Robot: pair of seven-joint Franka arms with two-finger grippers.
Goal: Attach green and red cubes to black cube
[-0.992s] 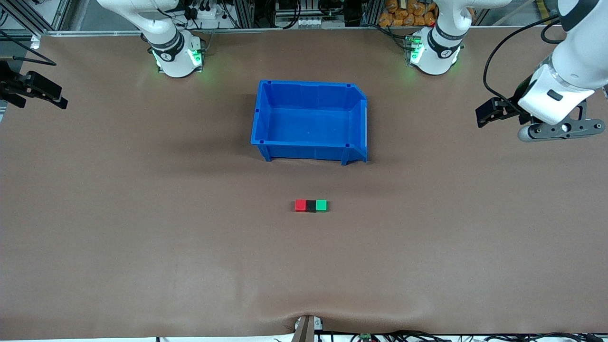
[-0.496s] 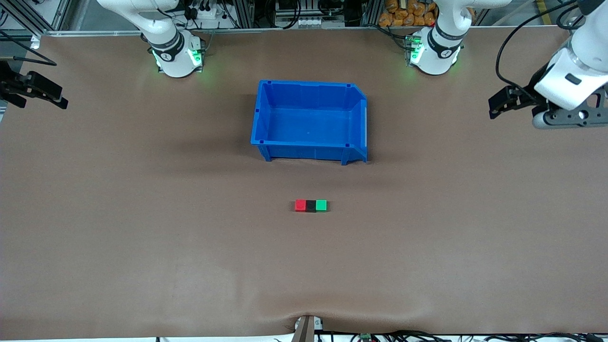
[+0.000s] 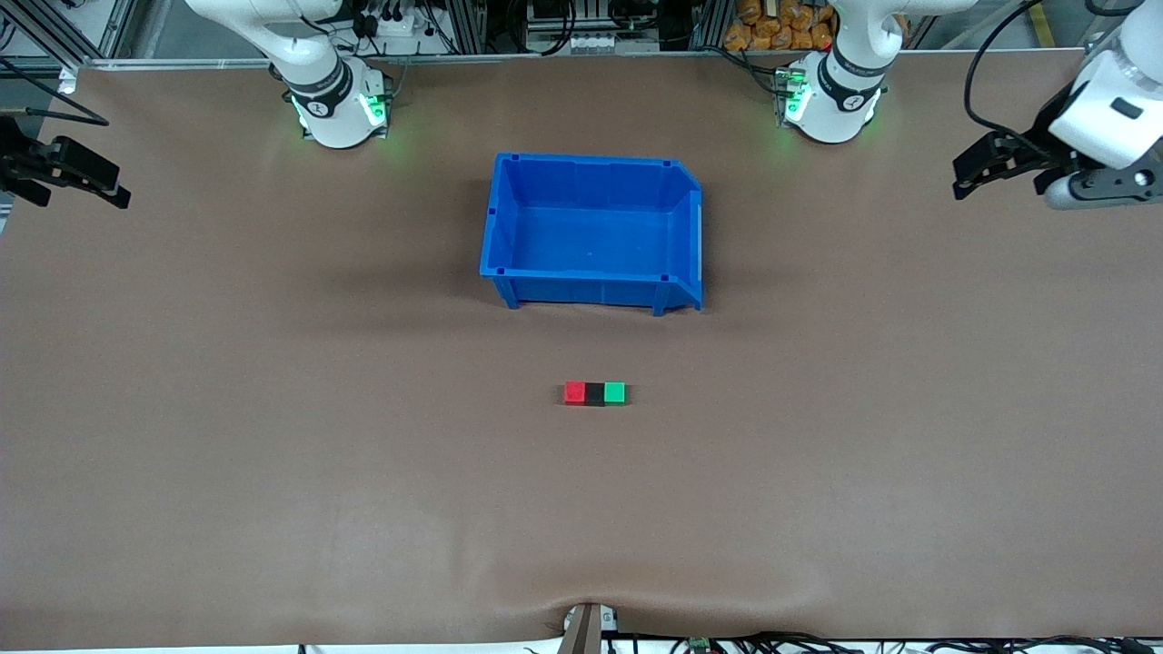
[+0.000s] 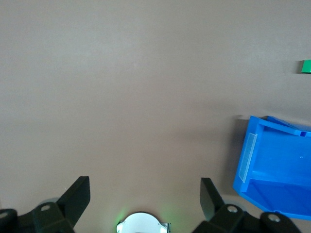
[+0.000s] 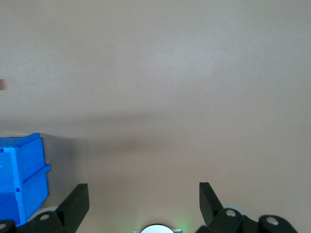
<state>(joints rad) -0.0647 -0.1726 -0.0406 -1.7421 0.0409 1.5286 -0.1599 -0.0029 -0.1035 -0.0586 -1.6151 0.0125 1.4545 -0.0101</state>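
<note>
My left gripper [image 3: 968, 173] hung at the upper right of the front frame, over bare bench [image 3: 273, 454], fingers [image 4: 77, 196] spread apart and empty. My right gripper [image 3: 104, 186] waited at the upper left edge of that frame, its fingers [image 5: 77, 199] likewise released and holding nothing. In the middle of the frame, below the blue bin [image 3: 591, 282], the red cube [image 3: 574, 392], black cube [image 3: 594, 393] and green cube [image 3: 615, 392] sat in one row, touching. I judged the joining step finished; the next move called only for both arms to park clear.
</note>
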